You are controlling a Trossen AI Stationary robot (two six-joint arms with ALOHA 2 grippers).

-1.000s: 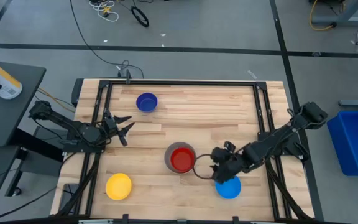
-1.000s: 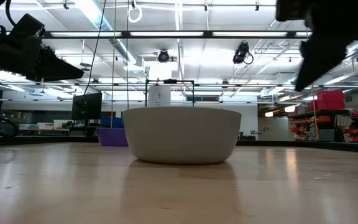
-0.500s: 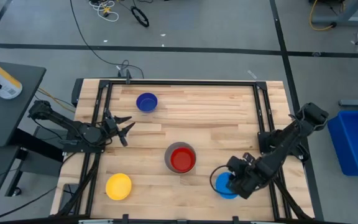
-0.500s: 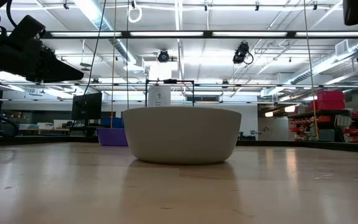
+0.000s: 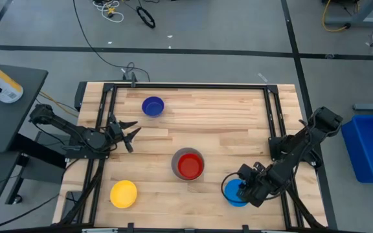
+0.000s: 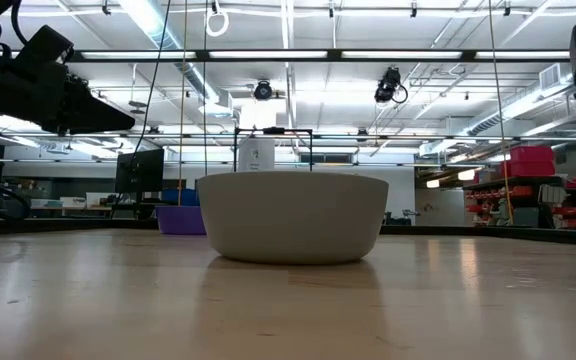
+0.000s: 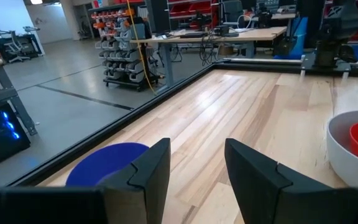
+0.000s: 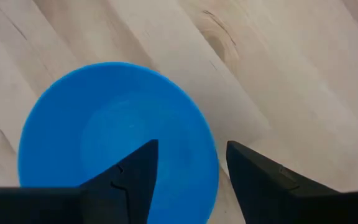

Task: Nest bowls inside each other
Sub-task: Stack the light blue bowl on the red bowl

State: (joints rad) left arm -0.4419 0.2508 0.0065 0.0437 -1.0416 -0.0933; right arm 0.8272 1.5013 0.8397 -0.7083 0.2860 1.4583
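Note:
A red bowl (image 5: pixel 190 166) sits nested in the grey bowl (image 5: pixel 187 163) at the table's middle; the low view shows the grey bowl (image 6: pixel 293 217) resting on its base. The dark blue bowl (image 5: pixel 153 106) stands far left and the yellow bowl (image 5: pixel 124 193) near left. The light blue bowl (image 5: pixel 233 193) stands near right. My right gripper (image 5: pixel 245 189) hangs open over it, pointing down. In the right wrist view, one finger is over the bowl's hollow (image 8: pixel 117 137) and one is outside its rim. My left gripper (image 5: pixel 129 131) waits open at the left.
A black frame (image 5: pixel 186 85) runs along the table's far and side edges. Bare wood lies between the bowls. The left wrist view shows the dark blue bowl (image 7: pixel 104 165) close by and the grey bowl (image 7: pixel 344 140) farther off.
My right gripper has left the grey bowl's right side and gone toward the table's near right corner, sinking a little and rolling about its own axis. It now stands over the light blue bowl. No bowl has moved.

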